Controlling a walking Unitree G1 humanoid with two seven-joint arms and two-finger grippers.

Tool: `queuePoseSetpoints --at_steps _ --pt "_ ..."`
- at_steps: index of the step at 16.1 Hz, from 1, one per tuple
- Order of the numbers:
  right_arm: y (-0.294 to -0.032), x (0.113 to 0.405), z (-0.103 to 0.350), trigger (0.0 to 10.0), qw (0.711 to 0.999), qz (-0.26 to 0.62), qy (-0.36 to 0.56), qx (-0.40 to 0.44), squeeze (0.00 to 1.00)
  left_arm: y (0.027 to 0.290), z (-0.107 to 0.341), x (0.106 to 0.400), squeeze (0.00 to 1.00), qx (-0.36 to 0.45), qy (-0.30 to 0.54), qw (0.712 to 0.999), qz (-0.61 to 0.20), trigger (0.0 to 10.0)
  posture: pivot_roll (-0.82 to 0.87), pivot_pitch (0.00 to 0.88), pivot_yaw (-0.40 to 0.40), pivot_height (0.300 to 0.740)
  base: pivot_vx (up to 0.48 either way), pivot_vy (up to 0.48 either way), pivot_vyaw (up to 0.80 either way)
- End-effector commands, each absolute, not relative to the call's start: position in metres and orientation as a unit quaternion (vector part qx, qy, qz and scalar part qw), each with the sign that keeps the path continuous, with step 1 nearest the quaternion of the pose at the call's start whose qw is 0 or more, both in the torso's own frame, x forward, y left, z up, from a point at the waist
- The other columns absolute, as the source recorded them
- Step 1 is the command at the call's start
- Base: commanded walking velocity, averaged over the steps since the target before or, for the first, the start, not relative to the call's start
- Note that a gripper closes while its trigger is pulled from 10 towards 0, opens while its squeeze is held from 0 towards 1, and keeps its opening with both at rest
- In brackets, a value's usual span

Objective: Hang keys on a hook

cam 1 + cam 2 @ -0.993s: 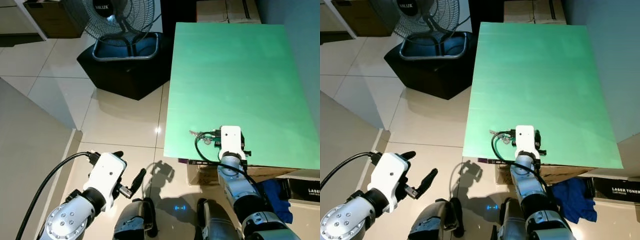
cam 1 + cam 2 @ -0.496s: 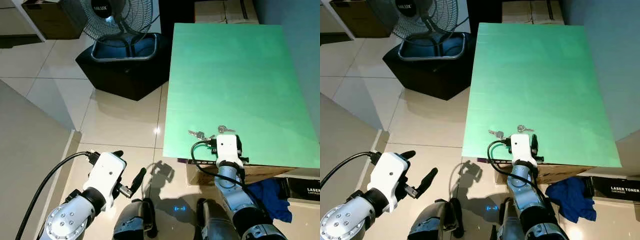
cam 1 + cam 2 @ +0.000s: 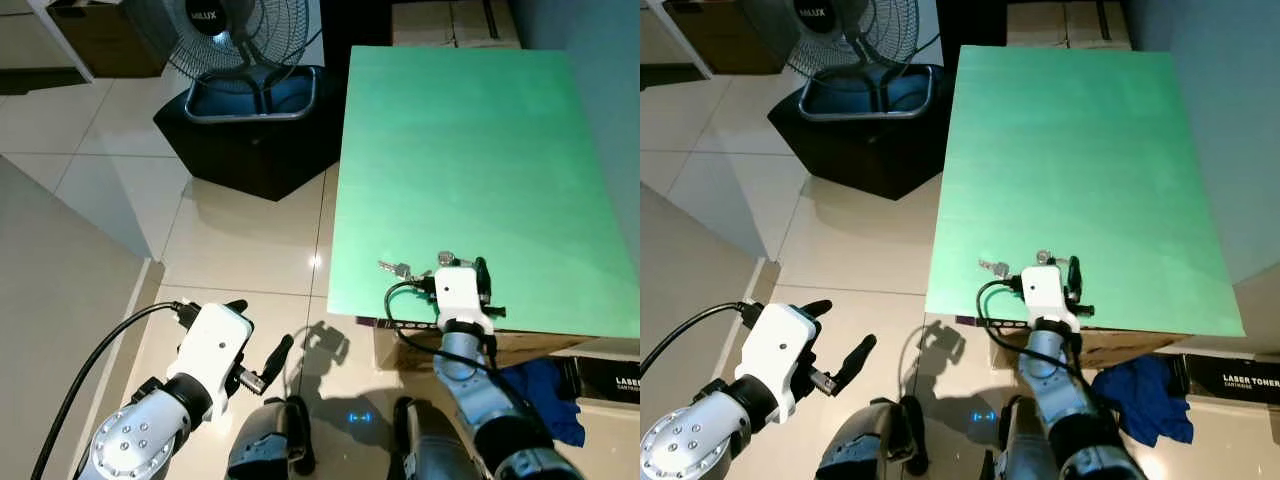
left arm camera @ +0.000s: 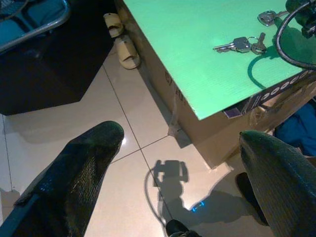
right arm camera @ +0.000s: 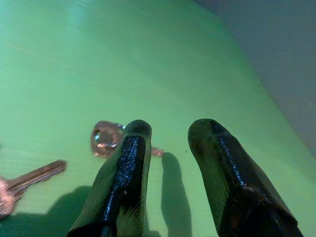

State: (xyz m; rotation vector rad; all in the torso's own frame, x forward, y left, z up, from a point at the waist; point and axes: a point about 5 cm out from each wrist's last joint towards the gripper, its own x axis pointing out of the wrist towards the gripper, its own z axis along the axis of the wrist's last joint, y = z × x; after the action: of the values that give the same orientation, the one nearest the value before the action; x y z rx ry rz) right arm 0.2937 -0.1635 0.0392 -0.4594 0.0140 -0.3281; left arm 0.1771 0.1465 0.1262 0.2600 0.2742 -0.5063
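A small bunch of silver keys [image 3: 395,268] lies on the green table top [image 3: 470,140] close to its near edge. A single key on a ring [image 3: 446,258] rests a little to the right of them. My right gripper [image 5: 170,129] hovers low over the table just beside that ringed key [image 5: 106,138], open, with nothing between its fingers. Its white wrist [image 3: 455,292] sits over the table's near edge. My left gripper [image 4: 182,158] hangs open above the tiled floor, left of the table, and both sets of keys [image 4: 242,44] appear beyond it.
A standing fan [image 3: 235,35] on a black base [image 3: 250,130] stands on the floor to the left of the table. Cardboard boxes [image 3: 455,22] sit behind the table. A blue cloth [image 3: 545,390] lies under its near right corner, and sandals [image 4: 123,42] lie beside it.
My right gripper has risen a little and turned, uncovering the ringed key. The left arm has not moved.
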Motion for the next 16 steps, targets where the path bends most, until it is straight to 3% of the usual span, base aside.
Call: queuePoseSetpoints --at_steps 1,7,16 --pt "-0.165 0.295 0.036 10.0 0.960 -0.156 0.015 -0.231 0.00 0.147 0.124 0.174 0.00 0.128 0.142 0.949 -0.251 10.0 0.05 0.278 0.117 0.713 0.000 0.000 0.00" --pt "-0.173 0.314 0.044 10.0 0.960 -0.147 0.031 -0.237 0.00 0.148 0.124 0.173 0.00 0.131 0.143 0.949 -0.246 10.0 0.07 0.281 0.117 0.713 0.000 0.000 0.00" --pt "-0.173 0.314 0.034 10.0 0.975 -0.128 0.085 -0.160 0.00 0.150 0.126 0.170 0.00 0.133 0.146 0.949 -0.244 10.0 0.08 0.305 0.123 0.713 0.000 0.000 0.00"
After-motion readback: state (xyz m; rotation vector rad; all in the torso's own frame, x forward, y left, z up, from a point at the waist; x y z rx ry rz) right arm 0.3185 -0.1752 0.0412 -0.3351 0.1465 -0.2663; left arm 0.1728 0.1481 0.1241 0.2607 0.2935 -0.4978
